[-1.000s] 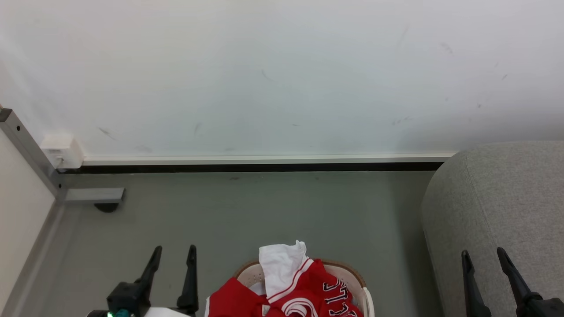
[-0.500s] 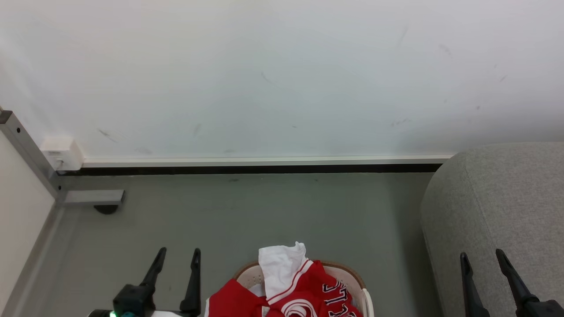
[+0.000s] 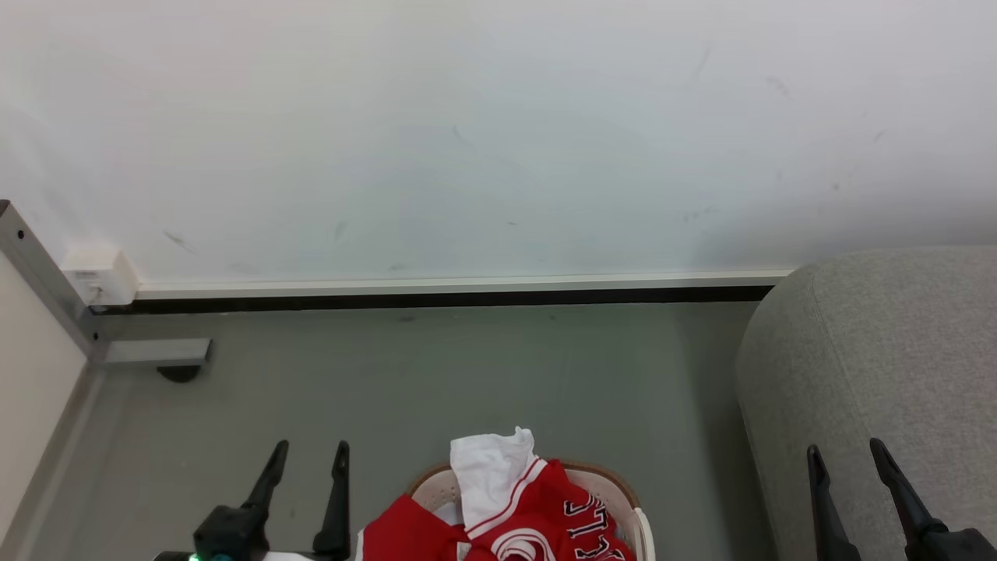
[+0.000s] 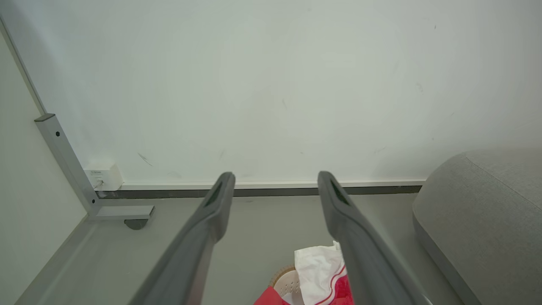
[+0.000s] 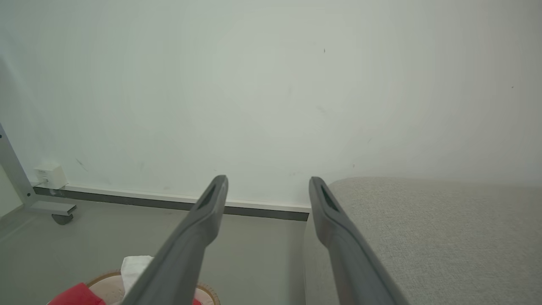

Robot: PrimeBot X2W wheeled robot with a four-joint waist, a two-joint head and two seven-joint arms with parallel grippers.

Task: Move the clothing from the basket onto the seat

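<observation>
Red and white clothing (image 3: 510,510) is piled in the cream basket (image 3: 623,502) at the bottom middle of the head view; black lettering shows on the red part. The clothing (image 4: 322,271) and the basket (image 4: 286,286) also show low in the left wrist view, and the clothing (image 5: 133,267) in the right wrist view. The grey seat (image 3: 880,366) stands to the right of the basket. My left gripper (image 3: 309,452) hangs open just left of the basket. Over the seat's front, my right gripper (image 3: 845,456) is open too. Both are empty.
A white wall (image 3: 467,140) with a dark skirting strip runs across the back. A grey metal frame leg with a foot (image 3: 152,352) and a small white box (image 3: 97,276) stand at the left. Grey floor (image 3: 467,374) lies between the wall and the basket.
The whole head picture has shifted slightly left, so the camera moved. The left gripper has stayed in place beside the basket. Both grippers stay open.
</observation>
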